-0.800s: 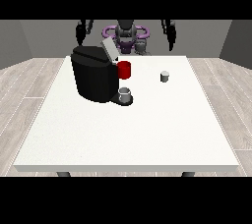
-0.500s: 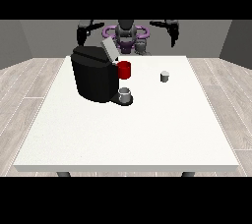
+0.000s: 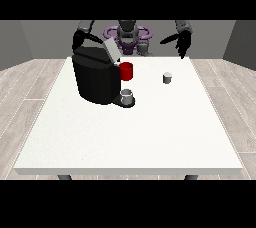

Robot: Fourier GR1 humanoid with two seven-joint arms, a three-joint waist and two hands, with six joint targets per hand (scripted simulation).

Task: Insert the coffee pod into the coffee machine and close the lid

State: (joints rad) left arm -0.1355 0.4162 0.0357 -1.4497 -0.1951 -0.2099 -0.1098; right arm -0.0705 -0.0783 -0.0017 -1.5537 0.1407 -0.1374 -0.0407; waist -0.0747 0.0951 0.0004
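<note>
The large white rectangular tabletop (image 3: 130, 137) fills most of the front view, its near edge at 6 o'clock and its far edge at 12 o'clock where the robot stands. The bulky black coffee machine (image 3: 95, 78) is the largest thing on it, at about 10 o'clock from the tabletop's middle, with its grey lid (image 3: 111, 51) raised and tilted up at the top of its right side. A red cylindrical part (image 3: 126, 71) sits against the machine's right side just below the lid, and a small grey metal cup (image 3: 127, 96) stands on the machine's black base at about 5 o'clock from the machine's body. The grey and purple torso of the robot (image 3: 128, 36) shows behind the far edge at 12 o'clock, both arms raised and out to the sides. The black hand at the view's right (image 3: 183, 42) hangs above the far right corner of the tabletop, its fingers relaxed and pointing downward, holding nothing. The black hand at the view's left (image 3: 78, 40) is behind the top of the machine; how its fingers lie cannot be told. The small grey coffee pod (image 3: 167, 77) stands upright on the tabletop at about 3 o'clock from the machine, well apart from it and untouched by either hand.
</note>
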